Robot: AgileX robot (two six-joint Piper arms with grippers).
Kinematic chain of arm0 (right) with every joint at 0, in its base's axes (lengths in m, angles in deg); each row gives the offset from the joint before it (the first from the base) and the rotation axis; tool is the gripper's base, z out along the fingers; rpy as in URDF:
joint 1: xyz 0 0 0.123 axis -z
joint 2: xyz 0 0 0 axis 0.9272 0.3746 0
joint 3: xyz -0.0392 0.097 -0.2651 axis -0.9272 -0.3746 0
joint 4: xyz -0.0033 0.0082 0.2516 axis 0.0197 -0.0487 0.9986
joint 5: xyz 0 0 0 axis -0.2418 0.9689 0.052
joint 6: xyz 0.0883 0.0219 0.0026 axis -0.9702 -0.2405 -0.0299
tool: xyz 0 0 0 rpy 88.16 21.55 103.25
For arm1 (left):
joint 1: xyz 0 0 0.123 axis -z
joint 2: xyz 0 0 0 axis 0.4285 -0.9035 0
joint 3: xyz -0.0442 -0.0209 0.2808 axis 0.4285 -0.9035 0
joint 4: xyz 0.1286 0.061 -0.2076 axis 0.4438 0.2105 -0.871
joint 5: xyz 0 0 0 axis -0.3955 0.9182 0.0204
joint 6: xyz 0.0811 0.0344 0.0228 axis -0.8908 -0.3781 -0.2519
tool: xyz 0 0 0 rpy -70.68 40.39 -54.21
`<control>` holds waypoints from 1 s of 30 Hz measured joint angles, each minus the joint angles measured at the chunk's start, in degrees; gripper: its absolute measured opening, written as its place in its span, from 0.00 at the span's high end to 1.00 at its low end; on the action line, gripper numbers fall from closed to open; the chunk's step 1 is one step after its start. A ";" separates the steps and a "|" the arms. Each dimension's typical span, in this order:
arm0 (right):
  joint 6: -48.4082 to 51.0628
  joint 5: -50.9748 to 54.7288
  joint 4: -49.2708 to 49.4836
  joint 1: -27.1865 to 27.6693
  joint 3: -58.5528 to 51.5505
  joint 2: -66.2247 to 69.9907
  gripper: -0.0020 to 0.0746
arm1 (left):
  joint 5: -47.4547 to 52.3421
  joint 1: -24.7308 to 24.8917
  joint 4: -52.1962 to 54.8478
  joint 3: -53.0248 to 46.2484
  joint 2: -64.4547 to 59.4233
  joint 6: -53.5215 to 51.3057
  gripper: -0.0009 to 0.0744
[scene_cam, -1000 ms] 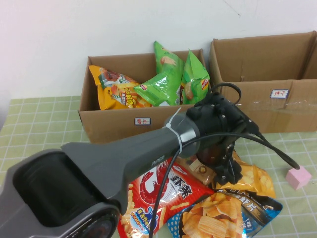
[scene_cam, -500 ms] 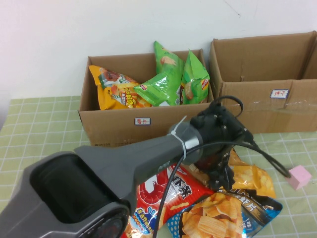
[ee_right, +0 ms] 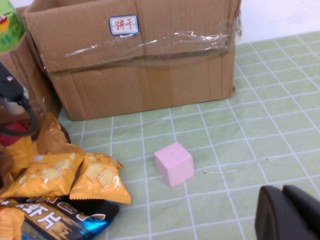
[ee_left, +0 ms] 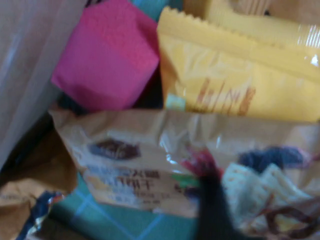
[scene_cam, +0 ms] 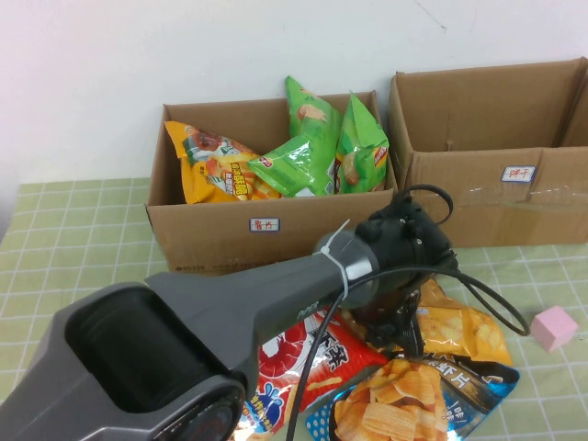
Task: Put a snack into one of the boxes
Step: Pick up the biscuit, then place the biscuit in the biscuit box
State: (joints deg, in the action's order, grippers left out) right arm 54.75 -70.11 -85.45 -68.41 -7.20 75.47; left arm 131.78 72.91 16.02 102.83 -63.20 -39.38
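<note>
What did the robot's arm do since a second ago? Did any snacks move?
The left gripper slid a little toward the robot's left and sank lower onto the pile of yellow snack pouches. The red bag and the blue chips bag shifted slightly. Nothing has been lifted. The taped box, the pink cube and the right gripper stayed put.
</note>
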 joint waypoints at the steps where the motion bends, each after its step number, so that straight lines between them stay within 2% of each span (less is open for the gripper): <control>1: 0.00 0.00 0.00 0.00 0.00 0.00 0.98 | 0.29 0.00 0.15 0.00 0.00 0.04 0.50; 2: 0.00 0.00 0.00 0.00 0.00 0.00 0.98 | 0.76 0.00 0.48 0.00 0.00 0.04 0.56; 4: 0.00 0.00 0.00 0.00 0.00 0.00 0.98 | 1.54 0.00 0.69 0.03 0.00 0.04 0.61; 13: 0.00 0.00 0.00 0.00 0.00 0.00 0.98 | 4.96 0.00 0.33 0.13 0.64 -3.79 0.64; 19: 0.00 0.00 0.08 0.00 0.00 0.00 0.98 | 7.52 0.00 -1.96 0.13 5.66 -7.94 0.68; 26: 0.00 0.00 0.08 0.00 0.00 0.00 0.98 | 10.04 0.00 -9.49 0.13 15.07 -14.21 0.69; 30: 0.00 0.00 0.41 0.00 0.00 0.00 0.98 | 9.42 0.00 -15.41 0.13 20.30 -21.09 0.69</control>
State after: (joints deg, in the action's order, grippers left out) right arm 54.75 -70.11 -85.04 -68.41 -7.20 75.47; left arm 141.20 72.91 0.61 102.96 -42.89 -60.47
